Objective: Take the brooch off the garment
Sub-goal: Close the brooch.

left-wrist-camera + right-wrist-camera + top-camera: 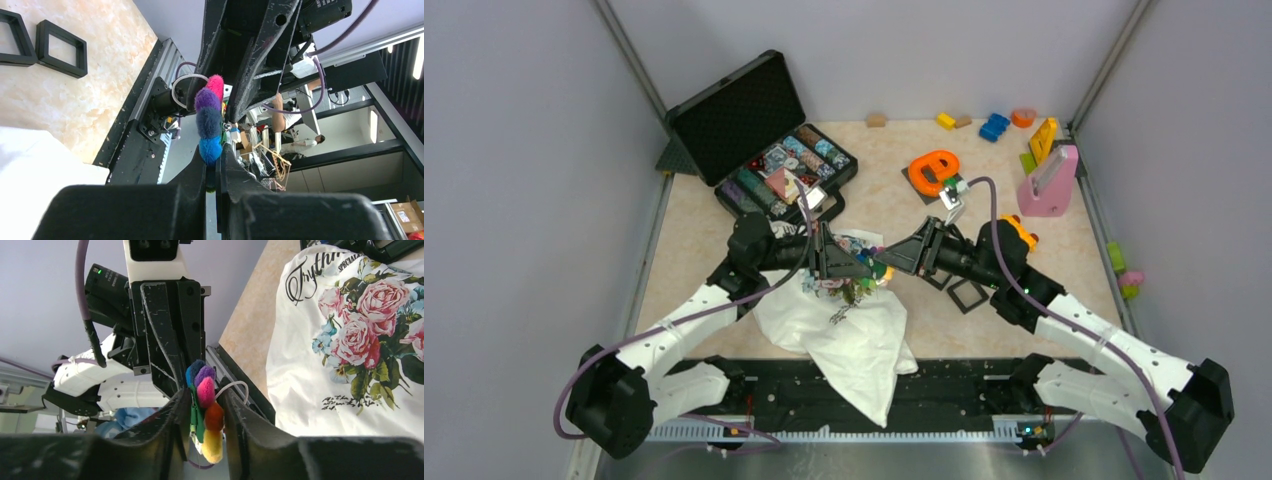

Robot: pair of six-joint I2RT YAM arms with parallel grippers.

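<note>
The brooch (871, 268), a ring of fuzzy pom-poms in pink, purple, blue, orange and yellow on green backing, hangs in the air between both grippers. My left gripper (861, 266) is shut on its blue end (210, 147). My right gripper (205, 396) comes from the opposite side, its fingers opening around the brooch (208, 410) at the green backing and the orange pom-pom. The garment (854, 335), a white T-shirt with pink roses and dark script (350, 340), lies crumpled on the table below. In the right wrist view the brooch sits apart from the cloth.
An open black case (764, 140) of poker chips stands at the back left. An orange toy (934, 170), a pink holder (1049, 185) and small coloured blocks (994, 126) are at the back right. Black square frames (967, 294) lie right of the garment.
</note>
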